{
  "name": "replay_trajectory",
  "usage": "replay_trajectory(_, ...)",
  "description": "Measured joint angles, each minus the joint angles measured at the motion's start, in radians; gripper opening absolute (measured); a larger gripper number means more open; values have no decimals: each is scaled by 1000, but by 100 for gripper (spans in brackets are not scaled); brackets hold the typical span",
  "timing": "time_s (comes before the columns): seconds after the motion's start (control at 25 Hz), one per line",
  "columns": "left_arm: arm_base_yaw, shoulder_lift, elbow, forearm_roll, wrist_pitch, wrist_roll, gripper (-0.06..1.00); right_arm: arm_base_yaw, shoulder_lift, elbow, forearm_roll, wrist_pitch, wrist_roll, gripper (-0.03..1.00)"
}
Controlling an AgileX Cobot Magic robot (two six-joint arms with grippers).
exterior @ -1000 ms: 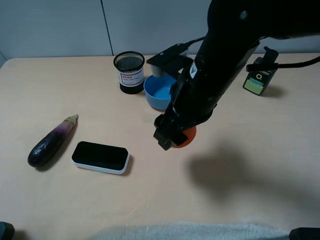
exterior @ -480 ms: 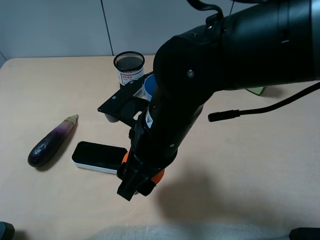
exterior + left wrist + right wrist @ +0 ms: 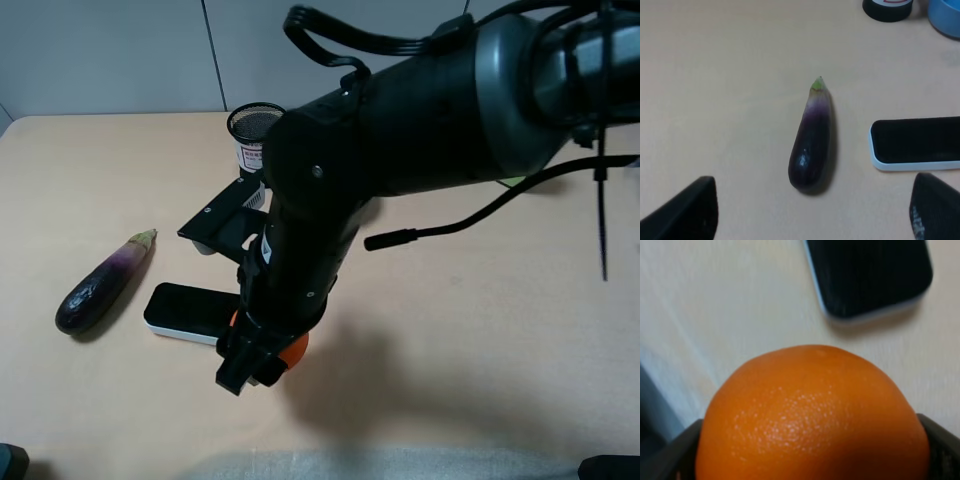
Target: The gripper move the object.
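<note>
My right gripper (image 3: 252, 366) is shut on the orange mandarin (image 3: 294, 349) and holds it low over the table, just off the right end of a black, white-edged device (image 3: 188, 311). In the right wrist view the mandarin (image 3: 810, 415) fills the frame between the fingers, with the device (image 3: 870, 275) beyond it. My left gripper (image 3: 810, 215) is open and empty, with its fingertips (image 3: 687, 210) on either side of the view. It hovers well away from the purple eggplant (image 3: 811, 140).
The eggplant (image 3: 100, 283) lies at the left of the table. A black mesh cup (image 3: 255, 125) stands at the back, partly behind the right arm. The left wrist view shows a blue bowl (image 3: 947, 17) beside the cup (image 3: 887, 7) and the device (image 3: 917, 142).
My right arm has carried the mandarin from in front of the blue bowl toward the front left, down beside the device's right end. The arm now covers the bowl.
</note>
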Motion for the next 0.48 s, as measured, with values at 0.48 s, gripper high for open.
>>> replay_trajectory(0.48, 0, 0, 0, 1, 0, 0, 77, 0, 90, -44, 0, -5, -4, 56)
